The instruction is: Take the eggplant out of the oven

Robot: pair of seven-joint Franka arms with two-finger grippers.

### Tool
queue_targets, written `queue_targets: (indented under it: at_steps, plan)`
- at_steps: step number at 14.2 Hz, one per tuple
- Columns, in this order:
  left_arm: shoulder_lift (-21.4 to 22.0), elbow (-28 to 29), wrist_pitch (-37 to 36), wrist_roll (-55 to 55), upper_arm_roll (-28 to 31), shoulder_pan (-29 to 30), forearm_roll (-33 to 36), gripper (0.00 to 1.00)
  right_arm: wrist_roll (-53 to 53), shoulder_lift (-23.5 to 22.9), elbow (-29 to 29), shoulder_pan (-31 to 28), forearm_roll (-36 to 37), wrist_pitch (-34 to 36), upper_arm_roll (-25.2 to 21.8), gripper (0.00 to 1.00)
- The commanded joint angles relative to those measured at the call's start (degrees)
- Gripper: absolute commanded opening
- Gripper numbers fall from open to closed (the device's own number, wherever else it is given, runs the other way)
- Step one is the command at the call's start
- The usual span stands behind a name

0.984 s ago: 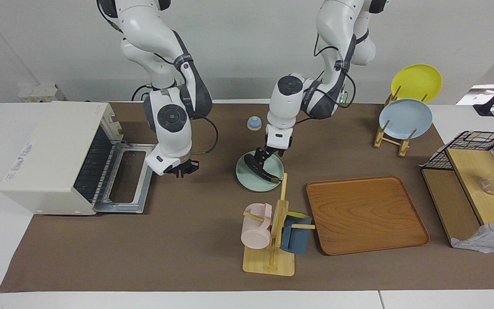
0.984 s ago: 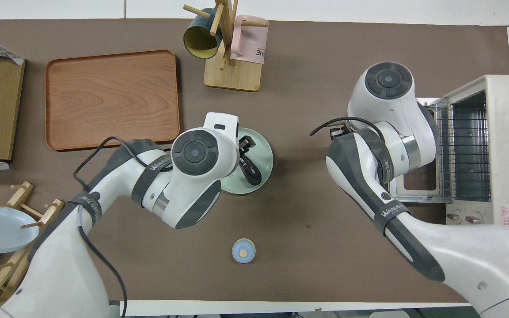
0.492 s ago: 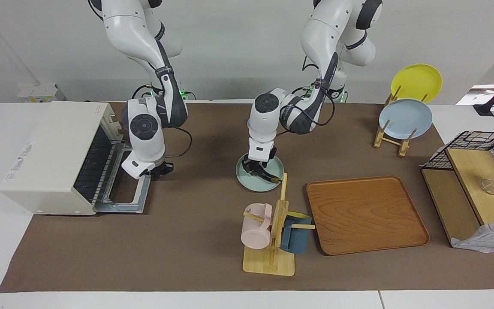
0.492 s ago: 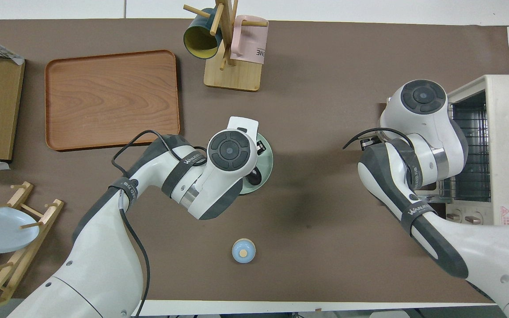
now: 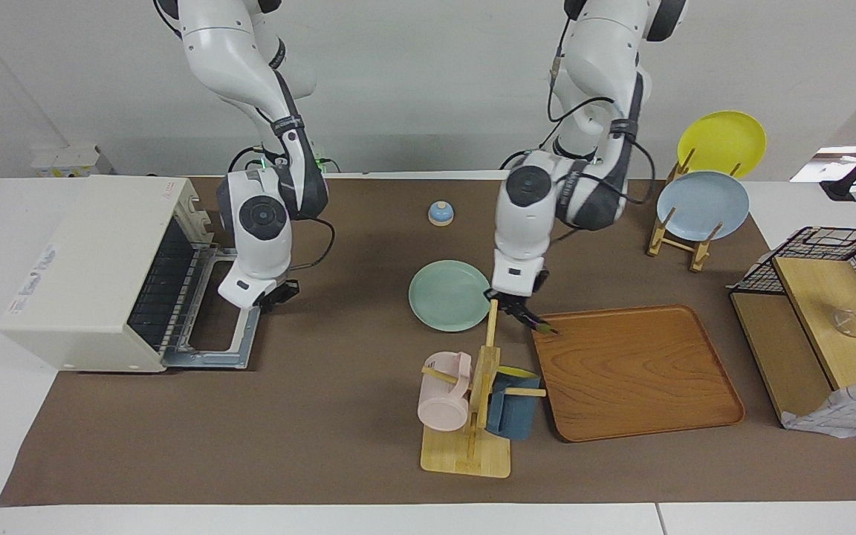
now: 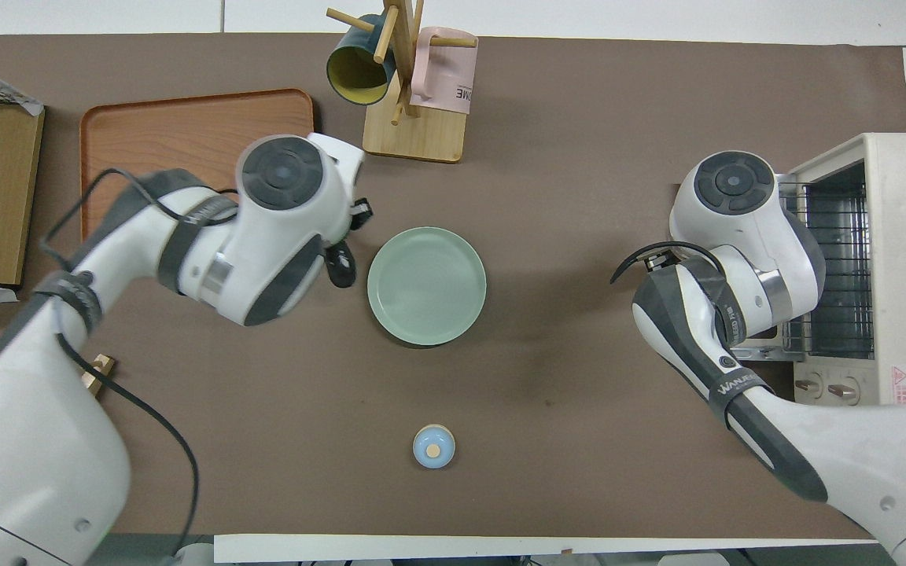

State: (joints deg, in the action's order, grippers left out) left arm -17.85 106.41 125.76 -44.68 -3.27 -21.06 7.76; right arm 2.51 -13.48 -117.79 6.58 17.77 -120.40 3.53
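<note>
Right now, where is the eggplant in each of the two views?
Facing view: eggplant held by the left gripper above the wooden tray's corner, beside the green plate.
Overhead view: only its dark end shows, between arm and plate.
Shared landmark: the green plate.

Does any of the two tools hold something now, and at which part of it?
The left tool holds the eggplant by one end, over the gap between plate and tray. The right tool, over the oven door, holds nothing visible.
</note>
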Motion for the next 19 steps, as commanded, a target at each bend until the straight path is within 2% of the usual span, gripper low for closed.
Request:
queue_targets:
  at_steps: [1,2,3,4,5,7,8,9,11,13,15,17,19]
  plan:
    - [-3.4,1.35,7.36,11.43,-0.6,6.46,-0.02,0.0,-5.74,1.09,4.22,-1.57,2.18,5.86,-0.1,0.06]
    - [-4.81,1.26,10.79,13.72,-0.6,8.12,0.33,0.0,-8.2,1.7,5.28,-2.71,2.09,7.71,-0.02,0.06]
    - [-5.96,0.56,12.21,16.96,-0.51,9.53,0.42,0.06,-10.57,2.75,5.55,-4.02,2.09,8.6,-0.02,0.06]
    - [-6.23,-0.75,11.36,19.52,-0.51,10.15,0.42,0.55,-13.38,3.89,5.55,-5.34,2.09,8.87,-0.02,0.06]
    - [-5.63,-1.03,9.17,20.15,-0.34,10.16,0.42,0.99,-16.19,5.29,5.64,-6.83,2.09,10.0,-0.02,0.06]
    - [0.76,-0.77,0.5,21.47,0.37,11.38,0.5,1.0,-18.32,8.36,5.9,-8.69,1.83,13.07,-0.02,0.06]
    - [4.19,-0.59,-4.07,22.44,0.37,11.83,0.42,1.0,-18.33,10.21,5.99,-8.96,1.22,14.74,-0.19,0.1]
    - [8.66,-0.59,-10.21,23.23,0.45,11.92,0.42,1.0,-18.24,12.75,6.6,-9.83,-0.01,16.76,-0.19,0.32]
    - [16.75,-0.68,-19.63,29.0,0.45,13.84,-0.02,1.0,-18.24,16.36,9.84,-11.41,-6.49,21.33,-0.37,1.0]
    - [21.96,-2.07,-26.93,34.99,0.8,16.91,-2.03,1.0,-17.8,18.22,14.93,-13.08,-13.87,24.76,-0.28,1.0]
    - [22.07,-8.46,-34.4,44.2,0.8,21.22,-6.16,1.0,-17.63,17.35,24.57,-13.26,-17.23,31.77,-0.28,1.0]
    - [21.19,-9.99,-35.24,45.39,0.8,21.59,-6.7,1.0,-16.58,16.38,31.53,-13.27,-19.61,37.41,-0.28,1.0]
    - [21.19,-9.9,-34.8,45.74,0.72,21.33,-6.7,1.0,-14.38,14.8,34.2,-12.39,-17.0,38.91,0.24,1.0]
